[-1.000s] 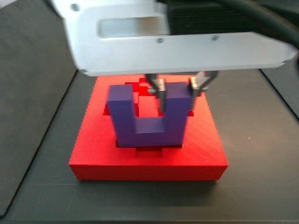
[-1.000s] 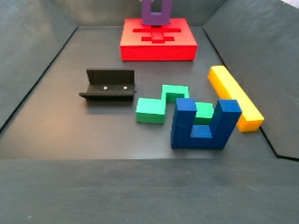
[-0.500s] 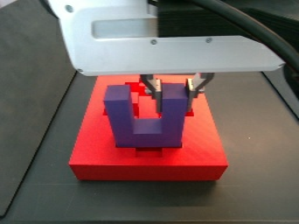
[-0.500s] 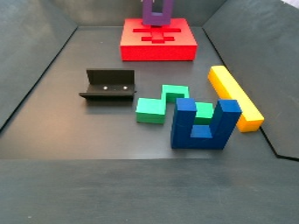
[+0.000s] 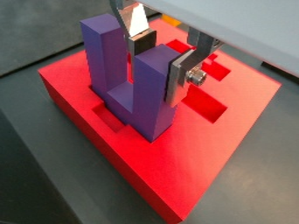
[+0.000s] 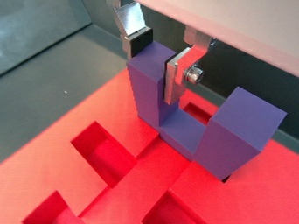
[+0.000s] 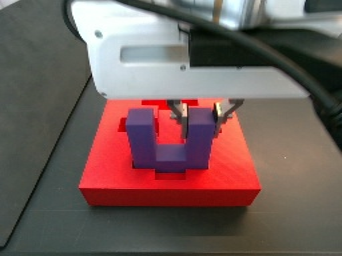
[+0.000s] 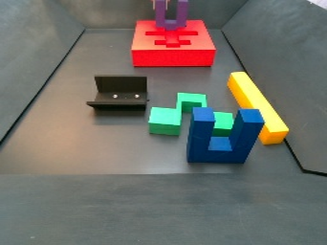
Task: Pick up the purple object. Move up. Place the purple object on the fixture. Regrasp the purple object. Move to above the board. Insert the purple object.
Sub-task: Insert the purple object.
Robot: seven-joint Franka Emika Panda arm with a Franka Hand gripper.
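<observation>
Purple object (image 5: 131,83): stands upright on the board with both prongs pointing up, its base down in a recessed cutout; the insertion looks nearly or fully seated, judging by how low the base sits in both wrist views.
Board (image 7: 120,170): red slab directly under the jaws, its cross-and-bar cutouts open around the purple base (image 6: 187,131).
Gripper (image 5: 163,54): above the board; its silver fingers (image 6: 177,74) stand on opposite faces of one prong only, the other prong standing free to the side of the jaws.
Jaw state: narrowly parted to the width of that prong, pads on or just beside its faces; whether they press or have just let go, I cannot tell.
Key relation: the prong runs up between the plates, so its long axis lies along the fingers; a straight lift would clear it once the jaws part.
Fixture (image 8: 119,95): well apart from the jaws, bare.
Hidden: the base's underside and the cutout floor beneath it are out of sight; in a side view (image 8: 171,11) only the lower part of the piece shows at the frame edge, and the gripper is cut off there.
</observation>
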